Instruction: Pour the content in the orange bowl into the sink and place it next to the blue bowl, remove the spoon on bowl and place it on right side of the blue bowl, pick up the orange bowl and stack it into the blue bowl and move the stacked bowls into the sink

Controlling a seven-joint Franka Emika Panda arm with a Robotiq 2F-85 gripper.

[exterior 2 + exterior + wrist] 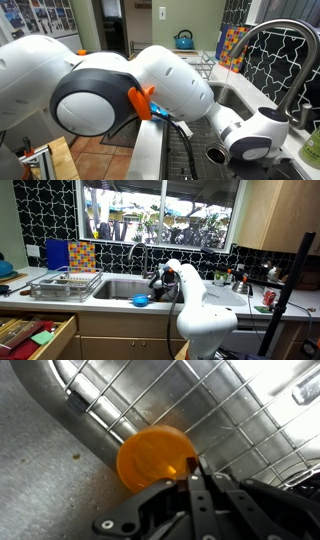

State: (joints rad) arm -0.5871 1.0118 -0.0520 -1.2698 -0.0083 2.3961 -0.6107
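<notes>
- We judge that the first step is in hand: emptying the orange bowl (152, 457) into the sink (50, 475).
- In the wrist view the bowl hangs inside the sink, above the wire grid (215, 415) that lies on the sink's floor.
- The gripper (194, 472) has its fingers drawn together on the bowl's rim, pinching it. We cannot make out any contents.
- In an exterior view the blue bowl (140, 300) sits on the counter at the sink's front edge.
- We find no spoon in any view.
- Next, we think, the bowl must be lifted clear of the sink's rim while kept pinched. It should then be set on the counter in front of the sink, beside the blue bowl, without knocking it.
</notes>
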